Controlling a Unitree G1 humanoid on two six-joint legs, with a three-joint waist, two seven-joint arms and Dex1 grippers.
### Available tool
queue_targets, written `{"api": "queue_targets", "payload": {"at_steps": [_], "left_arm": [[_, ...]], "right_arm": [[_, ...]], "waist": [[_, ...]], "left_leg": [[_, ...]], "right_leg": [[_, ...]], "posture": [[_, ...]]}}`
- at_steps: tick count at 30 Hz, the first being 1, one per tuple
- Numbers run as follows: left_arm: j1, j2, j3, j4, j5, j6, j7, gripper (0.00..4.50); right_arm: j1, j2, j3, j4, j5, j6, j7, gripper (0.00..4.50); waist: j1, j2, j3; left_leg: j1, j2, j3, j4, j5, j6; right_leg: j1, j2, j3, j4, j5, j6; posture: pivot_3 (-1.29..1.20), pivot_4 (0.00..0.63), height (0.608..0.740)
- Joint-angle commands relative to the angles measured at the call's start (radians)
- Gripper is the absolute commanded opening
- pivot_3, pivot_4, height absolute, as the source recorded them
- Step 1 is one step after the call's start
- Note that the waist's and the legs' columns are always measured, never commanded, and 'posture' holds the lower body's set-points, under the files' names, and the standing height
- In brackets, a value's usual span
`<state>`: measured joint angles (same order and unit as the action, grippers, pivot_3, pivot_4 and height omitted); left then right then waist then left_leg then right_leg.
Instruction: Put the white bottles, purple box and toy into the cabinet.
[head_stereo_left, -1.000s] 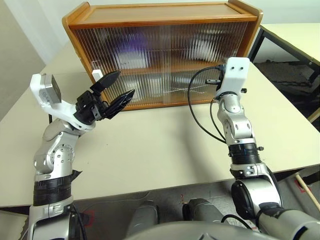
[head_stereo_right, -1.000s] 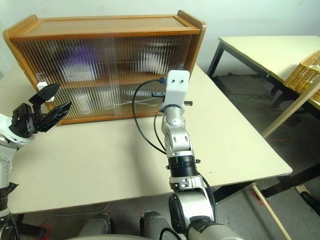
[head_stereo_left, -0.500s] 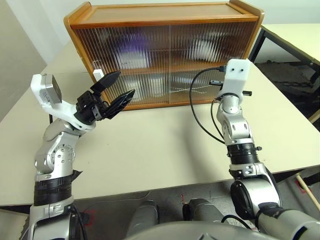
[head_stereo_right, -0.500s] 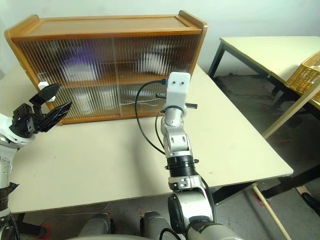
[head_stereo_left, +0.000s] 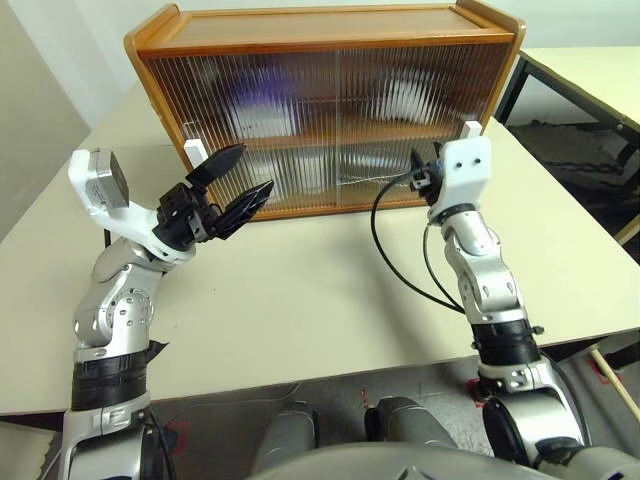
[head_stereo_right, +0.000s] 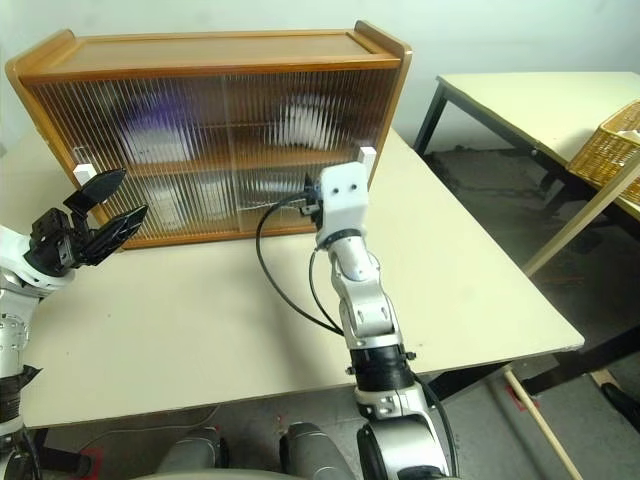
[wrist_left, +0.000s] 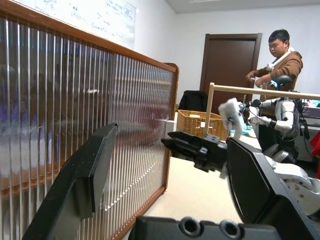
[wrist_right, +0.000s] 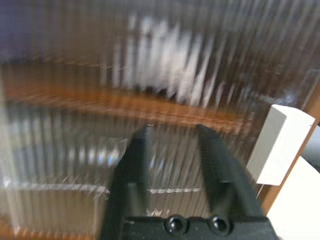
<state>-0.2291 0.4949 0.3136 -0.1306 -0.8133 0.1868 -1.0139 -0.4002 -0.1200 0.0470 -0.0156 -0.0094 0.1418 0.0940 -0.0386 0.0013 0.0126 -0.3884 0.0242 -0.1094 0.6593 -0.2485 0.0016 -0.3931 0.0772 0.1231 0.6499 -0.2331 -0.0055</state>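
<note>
Here, both pincers face the closed cabinet (head_stereo_left: 325, 105) on the desk (head_stereo_left: 330, 300).
Left pincer (head_stereo_left: 233, 181) spread wide, empty; right pincer (wrist_right: 172, 165) parted, empty, beside a white handle (wrist_right: 280, 145); contents blurred behind ribbed doors.

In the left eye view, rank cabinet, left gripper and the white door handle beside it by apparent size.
1. cabinet, by far largest
2. left gripper, open; nearer the camera, so it looks bigger than it is
3. white door handle, smallest

We see the right gripper (wrist_right: 172, 150) pulled back off the small white block handle (head_stereo_left: 471, 129) of the honey-brown wooden cabinet (head_stereo_left: 330, 60), its fingers now parted.
</note>
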Motion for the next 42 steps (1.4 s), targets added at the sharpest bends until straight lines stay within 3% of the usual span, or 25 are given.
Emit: {"api": "queue_targets", "payload": {"at_steps": [1,4,11,16,29,42], "left_arm": [[0.021,-0.008,0.001,0.011,0.014,-0.008,0.000,4.50],[0.043,-0.014,0.008,0.016,0.014,-0.012,0.004,4.50],[0.174,-0.051,0.059,0.037,0.033,-0.065,0.045,4.50],[0.243,-0.122,0.106,0.130,0.132,-0.208,0.133,4.50],[0.302,-0.227,0.206,0.346,0.405,-0.496,0.553,4.50],[0.356,-0.244,0.182,0.353,0.421,-0.556,0.607,4.50]], "right_arm": [[0.048,-0.034,-0.019,-0.029,0.063,0.023,0.092,3.30],[0.083,-0.061,-0.056,-0.024,0.091,0.012,0.117,4.48],[0.211,-0.153,-0.179,0.020,0.228,-0.063,0.274,4.48],[0.240,-0.160,-0.227,0.051,0.262,-0.092,0.296,4.48],[0.251,-0.173,-0.266,0.168,0.273,-0.197,0.327,4.48],[0.273,-0.161,-0.274,0.234,0.271,-0.252,0.323,4.48]], "waist": [[0.000,0.000,0.000],[-0.001,0.000,0.000],[0.000,-0.001,-0.001],[-0.004,0.000,0.000],[-0.005,-0.001,0.000],[-0.004,-0.002,0.000]], "left_leg": [[0.000,0.000,0.000,0.000,0.000,0.000],[0.002,0.000,0.000,0.001,0.000,0.000],[0.004,-0.001,0.001,0.000,0.001,0.001],[0.008,0.000,0.001,-0.001,0.001,0.001],[0.007,-0.001,0.001,-0.001,0.000,0.000],[0.007,-0.002,0.001,-0.002,-0.001,-0.002]], "right_leg": [[0.000,0.000,0.000,0.000,0.000,0.000],[0.002,0.000,0.001,0.000,-0.001,-0.002],[0.004,0.000,0.001,0.000,-0.004,-0.005],[0.007,0.000,0.002,0.000,-0.004,-0.005],[0.007,0.000,0.002,-0.001,-0.007,-0.004],[0.007,0.000,0.002,-0.001,-0.009,-0.004]], "posture": [[-0.04,0.000,0.740],[-0.04,0.000,0.740],[-0.04,0.011,0.740],[-0.05,0.014,0.740],[-0.05,0.018,0.740],[-0.04,0.007,0.740]]}}
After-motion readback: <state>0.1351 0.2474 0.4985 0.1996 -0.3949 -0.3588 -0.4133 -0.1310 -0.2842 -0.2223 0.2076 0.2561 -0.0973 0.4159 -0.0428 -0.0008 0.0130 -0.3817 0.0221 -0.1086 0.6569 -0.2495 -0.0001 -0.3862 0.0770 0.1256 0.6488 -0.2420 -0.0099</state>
